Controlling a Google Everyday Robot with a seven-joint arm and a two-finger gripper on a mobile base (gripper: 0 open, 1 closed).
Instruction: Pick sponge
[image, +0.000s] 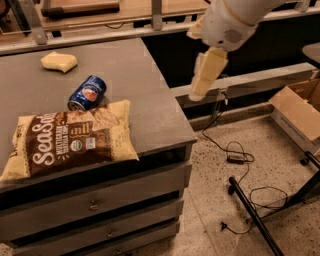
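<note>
Looks like a robotics lab or workshop, not a home. Has a plain grey cabinet (100, 195) with drawers, a speckled hard floor (210, 200) strewn with loose black cables (234, 159), a black metal stand leg (250, 218), an open cardboard box (300, 107) and wooden benches (130, 15) behind. Shows a robot gripper (199, 89) hanging beyond the cabinet's right edge, above the floor.
</note>
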